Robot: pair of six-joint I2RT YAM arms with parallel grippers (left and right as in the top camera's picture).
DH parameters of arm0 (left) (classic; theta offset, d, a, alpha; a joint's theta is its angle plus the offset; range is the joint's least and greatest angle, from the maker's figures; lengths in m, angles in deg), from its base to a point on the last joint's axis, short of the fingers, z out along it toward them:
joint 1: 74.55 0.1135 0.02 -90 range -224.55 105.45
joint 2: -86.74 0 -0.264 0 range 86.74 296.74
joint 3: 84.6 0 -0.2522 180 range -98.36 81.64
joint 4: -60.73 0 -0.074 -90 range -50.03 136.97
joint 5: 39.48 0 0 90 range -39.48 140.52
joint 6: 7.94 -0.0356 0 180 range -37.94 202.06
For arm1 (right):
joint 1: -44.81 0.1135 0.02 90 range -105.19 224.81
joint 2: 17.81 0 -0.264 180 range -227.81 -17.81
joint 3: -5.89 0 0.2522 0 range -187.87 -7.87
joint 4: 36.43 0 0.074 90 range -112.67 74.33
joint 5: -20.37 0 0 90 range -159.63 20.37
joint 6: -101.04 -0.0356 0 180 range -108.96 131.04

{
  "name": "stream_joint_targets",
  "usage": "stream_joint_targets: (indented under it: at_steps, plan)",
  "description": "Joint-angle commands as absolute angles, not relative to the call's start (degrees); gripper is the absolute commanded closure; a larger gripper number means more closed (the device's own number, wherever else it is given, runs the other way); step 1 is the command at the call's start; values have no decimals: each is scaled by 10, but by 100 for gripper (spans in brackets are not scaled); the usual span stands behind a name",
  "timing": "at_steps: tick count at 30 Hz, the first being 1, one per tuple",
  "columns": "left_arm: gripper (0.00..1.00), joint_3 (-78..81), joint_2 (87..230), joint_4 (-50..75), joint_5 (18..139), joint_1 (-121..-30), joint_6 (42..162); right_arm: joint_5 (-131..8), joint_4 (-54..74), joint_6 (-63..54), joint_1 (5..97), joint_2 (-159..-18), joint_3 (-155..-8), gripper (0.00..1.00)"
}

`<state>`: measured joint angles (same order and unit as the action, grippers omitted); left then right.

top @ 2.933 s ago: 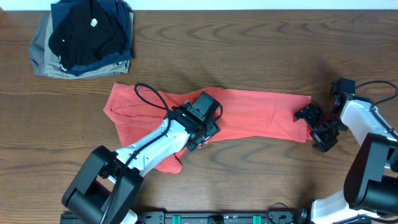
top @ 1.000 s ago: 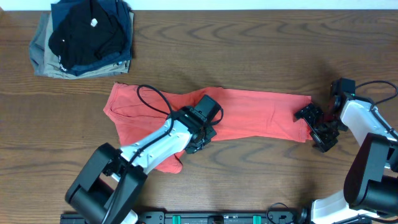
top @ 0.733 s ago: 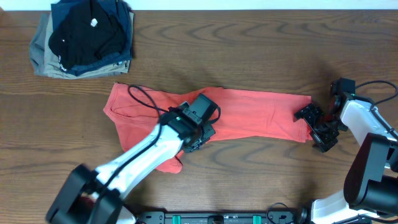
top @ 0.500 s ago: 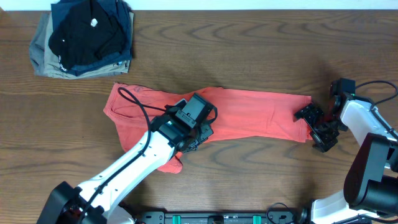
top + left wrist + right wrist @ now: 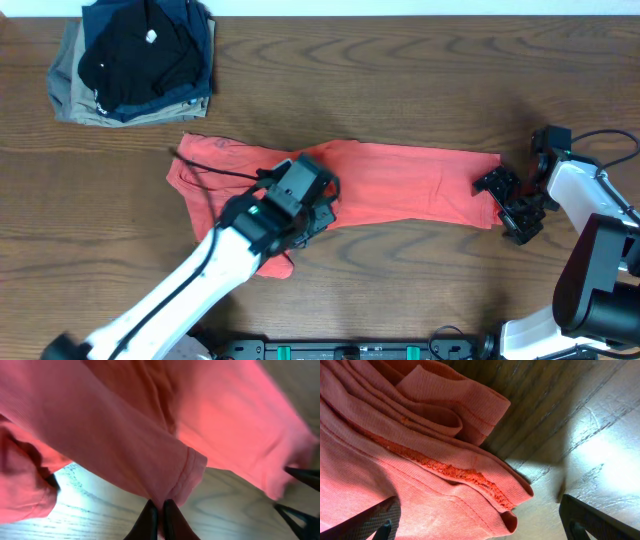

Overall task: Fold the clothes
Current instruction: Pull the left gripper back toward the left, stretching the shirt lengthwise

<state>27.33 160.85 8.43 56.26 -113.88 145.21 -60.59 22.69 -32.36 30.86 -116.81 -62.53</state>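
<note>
The clothes are a coral-red T-shirt [image 5: 410, 185] spread in a long band across the middle of the table. My left gripper [image 5: 312, 212] sits over its lower front edge, left of centre. In the left wrist view that gripper [image 5: 159, 519] is shut, pinching a hemmed fold of the red shirt [image 5: 150, 435] lifted off the wood. My right gripper [image 5: 505, 206] stands wide open at the shirt's right end. In the right wrist view, the bunched hems of the shirt [image 5: 435, 485] lie between the spread fingers of the right gripper [image 5: 477, 527], untouched.
A stack of folded black, navy and khaki garments [image 5: 135, 60] sits at the back left corner. Bare wooden table [image 5: 420, 80] lies behind the shirt. A narrower strip runs in front of it, toward the arms' bases.
My left gripper has shut on the shirt and risen, and its arm has swung lower left. The right arm has not moved.
</note>
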Motion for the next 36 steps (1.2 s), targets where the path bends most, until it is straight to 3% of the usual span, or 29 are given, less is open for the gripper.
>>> stream_joint_targets:
  at_steps: [1,14,22,23,26,28,32,36]
  plan:
    - [94,254,1550,65,535,-1140,1433,-608,227,-326,312,-1172,-624,1]
    - [94,157,1371,-49,431,-1140,1399,-622,225,-292,309,-1171,-625,1]
    - [94,107,1344,-74,418,-1140,1370,-483,229,-289,309,-1171,-625,1]
    - [94,101,1344,-79,417,-1140,1367,-462,237,-272,309,-1171,-625,7]
    - [94,90,1344,-100,405,-1140,1363,-424,236,-208,309,-1170,-625,39]
    - [94,89,1344,-114,403,-1140,1363,-424,238,-175,310,-1170,-625,48]
    - [94,78,1341,-159,370,-1140,1369,-420,252,-128,310,-1168,-625,49]
    - [94,39,1333,-217,323,-1140,1398,-362,255,-64,310,-1152,-625,43]
